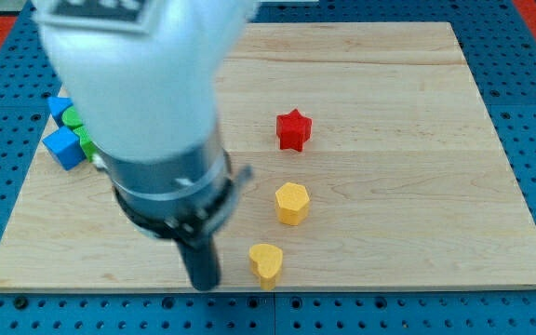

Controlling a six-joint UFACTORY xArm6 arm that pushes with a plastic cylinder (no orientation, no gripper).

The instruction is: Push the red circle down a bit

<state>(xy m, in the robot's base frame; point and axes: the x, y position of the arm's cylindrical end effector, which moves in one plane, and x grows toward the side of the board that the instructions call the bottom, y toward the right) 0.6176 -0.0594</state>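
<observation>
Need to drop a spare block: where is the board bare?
The view's right is bare, beyond the red star block, yellow hexagon block and yellow heart block. The left is crowded: blue cubes, green blocks, my tip.

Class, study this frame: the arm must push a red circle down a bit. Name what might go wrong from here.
1. No red circle shows; the only red block is the red star, so I may push the wrong block.
2. My tip sits near the view's bottom, left of the yellow heart; moving right could knock it.
3. My arm hides part of the blue and green blocks at the view's left.
</observation>
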